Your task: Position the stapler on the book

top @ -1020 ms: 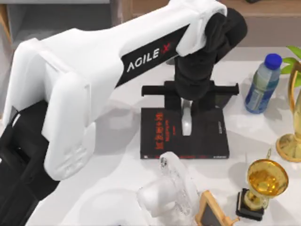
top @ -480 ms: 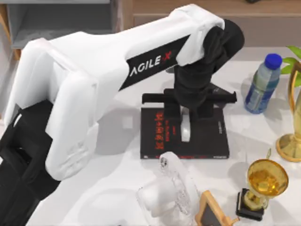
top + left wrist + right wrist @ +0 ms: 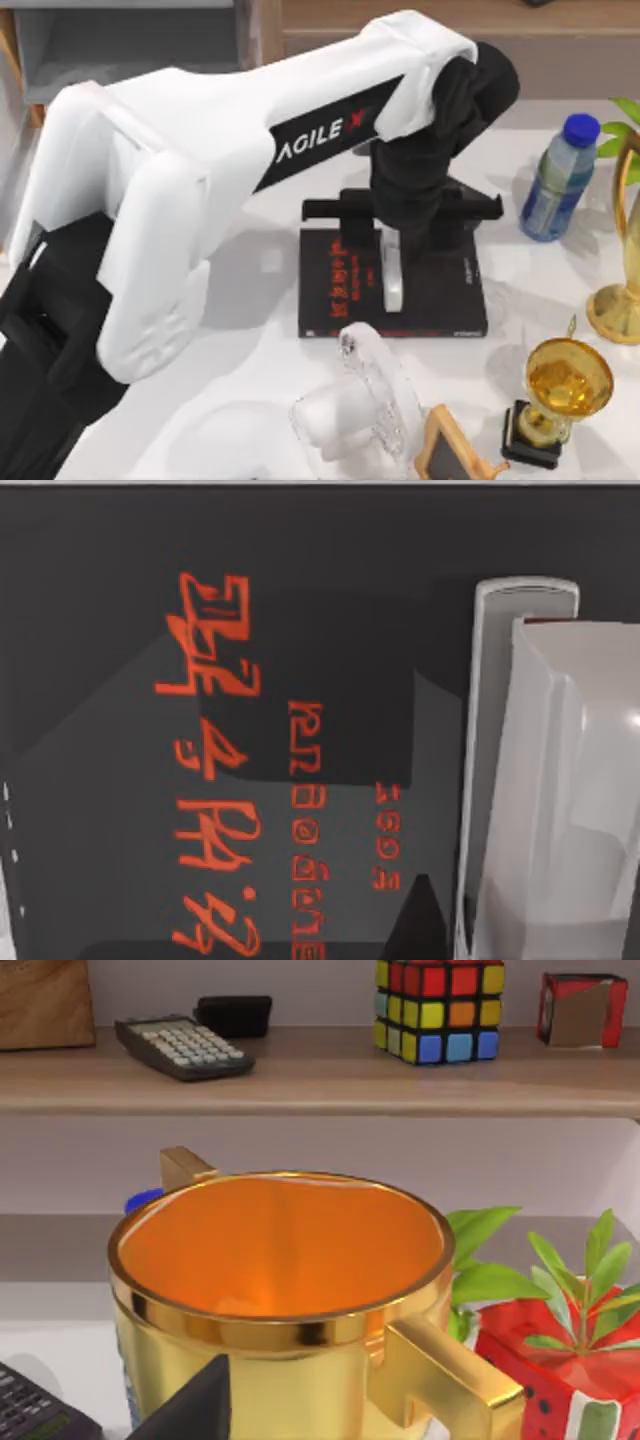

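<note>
One stapler (image 3: 393,280) is lying flat along the middle of the black book (image 3: 440,300), with the left end effector (image 3: 400,232) hanging right over its far end. Can't tell if the end effector is gripping it or spread apart, since the wrist is covering it from above. Up close, the stapler (image 3: 520,780) is sitting just beside the red lettering. The risk, I reckon: if it's clamped and lifting away, it's dragging the stapler off the cover, and a crooked retreat could nudge it toward the fan (image 3: 365,410) near the book's front edge on the bench (image 3: 250,300). The right arm is parked by a gold trophy cup (image 3: 280,1290).
</note>
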### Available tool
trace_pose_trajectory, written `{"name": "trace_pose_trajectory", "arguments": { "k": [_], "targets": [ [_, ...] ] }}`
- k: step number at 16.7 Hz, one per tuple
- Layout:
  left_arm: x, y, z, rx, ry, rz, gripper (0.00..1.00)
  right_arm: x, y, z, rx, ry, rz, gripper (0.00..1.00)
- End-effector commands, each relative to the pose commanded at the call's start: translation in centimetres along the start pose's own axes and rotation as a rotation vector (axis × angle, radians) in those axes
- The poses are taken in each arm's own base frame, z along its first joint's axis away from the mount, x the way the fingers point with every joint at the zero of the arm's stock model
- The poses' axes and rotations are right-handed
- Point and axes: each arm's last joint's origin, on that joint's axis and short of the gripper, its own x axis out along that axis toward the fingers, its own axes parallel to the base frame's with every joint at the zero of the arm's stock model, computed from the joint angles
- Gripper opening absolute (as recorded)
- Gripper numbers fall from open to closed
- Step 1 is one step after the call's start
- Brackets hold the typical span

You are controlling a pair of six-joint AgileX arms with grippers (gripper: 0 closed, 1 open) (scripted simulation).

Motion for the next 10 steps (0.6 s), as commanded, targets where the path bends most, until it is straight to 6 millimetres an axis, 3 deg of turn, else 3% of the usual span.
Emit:
{"name": "trace_pose_trajectory", "arguments": {
  "k": [4, 10],
  "targets": [
    [0.00, 0.00, 0.00, 0.000, 0.000, 0.000, 0.98, 0.00, 0.00, 0.00, 0.000, 0.000, 0.000, 1.00],
    [0.00, 0.00, 0.00, 0.000, 0.000, 0.000, 1.00, 0.00, 0.00, 0.00, 0.000, 0.000, 0.000, 1.00]
  ]
}}
